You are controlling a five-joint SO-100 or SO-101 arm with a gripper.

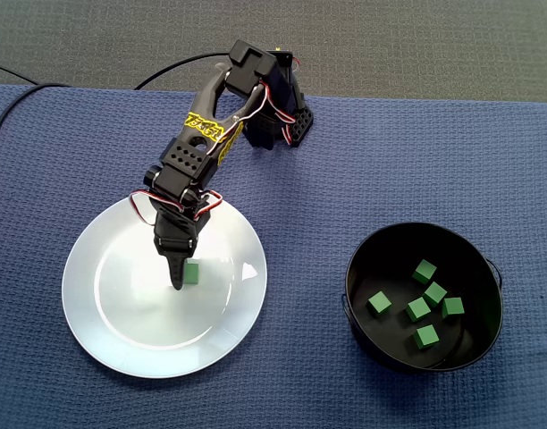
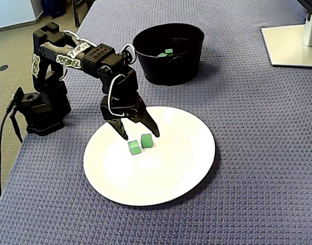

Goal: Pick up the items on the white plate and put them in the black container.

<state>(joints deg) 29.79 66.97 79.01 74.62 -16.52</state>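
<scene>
A round white glossy plate (image 1: 122,335) lies on a blue woven cloth (image 1: 488,161) that covers the counter. In a fixed view from above, a round black container (image 1: 352,295) stands at 3 o'clock from the plate, well apart from it. The black jointed arm (image 1: 202,147), marked with yellow tape, reaches down from its base at about 1 o'clock of the plate.

In a fixed view from the side, the black two-finger gripper (image 2: 140,135) hangs over the plate's middle with its fingers spread wide, pinching nothing. Two small green cubes (image 2: 134,147) lie just beside each other on the plate, directly at 6 o'clock from the fingertips. The cube at the 3 o'clock side (image 2: 147,140) sits very close to one fingertip (image 2: 154,132). Whether they touch, I cannot tell. Nor can I tell whether the tips touch the plate.

From above, only one green cube shows on the plate, just at 3 o'clock of the dark finger. The other is hidden under the arm.

Six more green cubes (image 1: 418,309) rest on the floor of the black container, spread around its middle. From the side, two of them peep over its rim.

A pale flat monitor stand (image 2: 293,46) sits at the 1 o'clock corner of the side view. From above, a black cable (image 1: 171,71) runs off from the arm's base toward 9 o'clock.
</scene>
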